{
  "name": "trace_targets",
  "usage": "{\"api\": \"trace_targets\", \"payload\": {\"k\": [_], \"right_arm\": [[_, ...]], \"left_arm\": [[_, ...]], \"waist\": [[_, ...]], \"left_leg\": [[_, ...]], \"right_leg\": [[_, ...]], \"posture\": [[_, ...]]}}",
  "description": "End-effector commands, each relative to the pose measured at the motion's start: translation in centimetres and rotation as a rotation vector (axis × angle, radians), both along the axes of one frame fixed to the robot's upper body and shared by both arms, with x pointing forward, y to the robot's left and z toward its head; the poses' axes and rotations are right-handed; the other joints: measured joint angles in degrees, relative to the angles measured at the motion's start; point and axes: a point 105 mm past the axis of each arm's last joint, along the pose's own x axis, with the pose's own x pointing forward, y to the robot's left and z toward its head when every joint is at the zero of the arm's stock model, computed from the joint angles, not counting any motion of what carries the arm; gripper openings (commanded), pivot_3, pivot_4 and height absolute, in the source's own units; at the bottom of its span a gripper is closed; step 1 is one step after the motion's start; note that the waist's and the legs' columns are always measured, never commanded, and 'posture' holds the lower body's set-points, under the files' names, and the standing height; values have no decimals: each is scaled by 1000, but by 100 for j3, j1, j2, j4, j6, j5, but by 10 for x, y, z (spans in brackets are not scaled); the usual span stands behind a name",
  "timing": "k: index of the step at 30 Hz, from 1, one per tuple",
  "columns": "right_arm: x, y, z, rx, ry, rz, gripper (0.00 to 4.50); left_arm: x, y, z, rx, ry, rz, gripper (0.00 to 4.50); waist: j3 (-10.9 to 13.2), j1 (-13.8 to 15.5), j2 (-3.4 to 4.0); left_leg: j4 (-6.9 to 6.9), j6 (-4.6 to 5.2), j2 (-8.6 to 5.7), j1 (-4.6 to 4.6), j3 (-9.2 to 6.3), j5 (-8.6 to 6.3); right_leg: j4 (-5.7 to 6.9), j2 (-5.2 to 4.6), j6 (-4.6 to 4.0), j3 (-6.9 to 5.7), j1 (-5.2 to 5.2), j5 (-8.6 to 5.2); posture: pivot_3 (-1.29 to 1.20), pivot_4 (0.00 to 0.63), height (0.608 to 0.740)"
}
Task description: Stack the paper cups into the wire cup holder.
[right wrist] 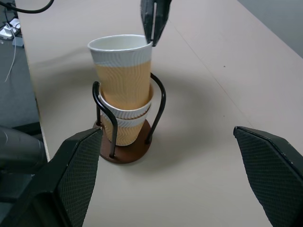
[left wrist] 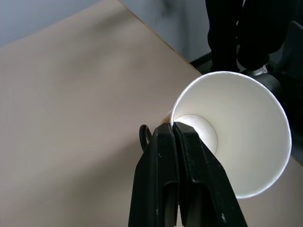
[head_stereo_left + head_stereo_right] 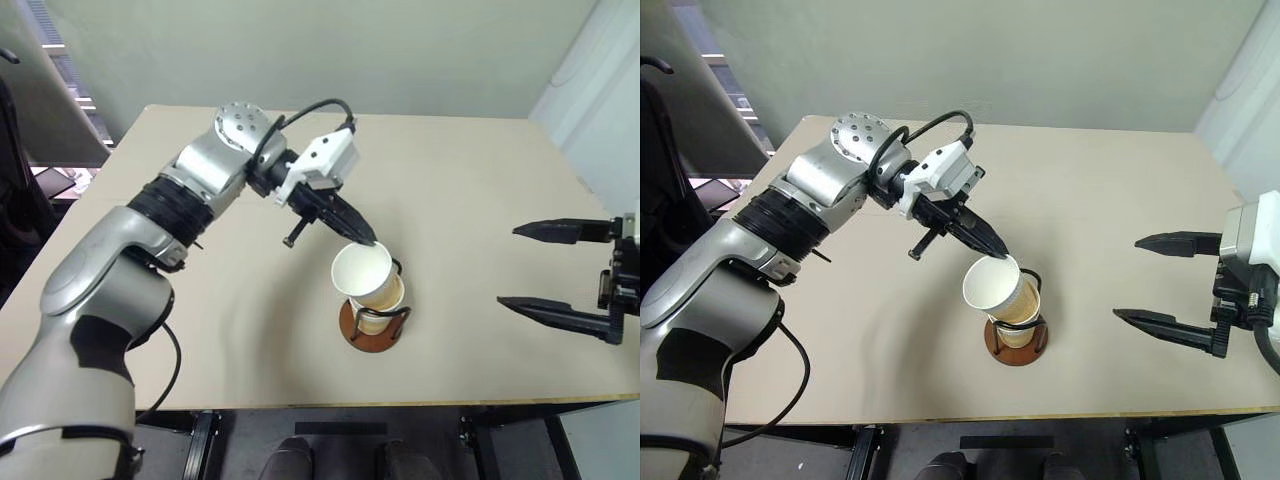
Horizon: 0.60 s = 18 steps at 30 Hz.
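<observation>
Pinching the rim of the top cup (image 3: 361, 272), the left gripper (image 3: 366, 241) has its two black fingers (image 2: 163, 189) pressed tight together on the white edge. This cup leans a little to one side. Its bottom sits inside the other two paper cups (image 1: 124, 124), which are stacked one in the other. Those two cups stand in the wire cup holder (image 1: 124, 151). The black wire loops go up around the cups, and the round brown base rests flat on the bench (image 3: 460, 200). The holder is near the front edge of the bench, about in the middle.

The right gripper (image 3: 558, 270) is off to the right side, well apart from the holder. Its fingers (image 1: 272, 172) are spread wide and there is nothing between them. They point across the bench toward the cups. In the right wrist view, the holder with its cups stands between the two wide fingers, farther away.
</observation>
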Motion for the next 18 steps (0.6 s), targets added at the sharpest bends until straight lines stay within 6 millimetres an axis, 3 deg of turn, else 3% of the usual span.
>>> {"api": "trace_targets", "payload": {"k": [1, 12, 18], "right_arm": [[0, 1, 10, -2, -54, 13, 4500], [5, 2, 8, 0, -49, 38, 4500], [19, 3, 5, 2, -37, 84, 4500]], "left_arm": [[-5, -1, 10, 3, -24, -39, 610], [0, -5, 20, -67, -43, -15, 4484], [1, 11, 36, -169, -34, 45, 4484]], "waist": [[0, 0, 0], [0, 3, 0], [-1, -24, 1]], "left_leg": [[1, 0, 0, 0, -1, 0], [1, 0, -1, -1, -1, 0], [1, 0, 1, 2, 5, 0]], "right_leg": [[0, 0, 0, 1, 0, 0], [0, 0, 0, -1, 0, 0], [1, 5, 4, -4, 0, -1]], "posture": [[0, 150, 740], [0, 150, 740], [0, 150, 740]]}}
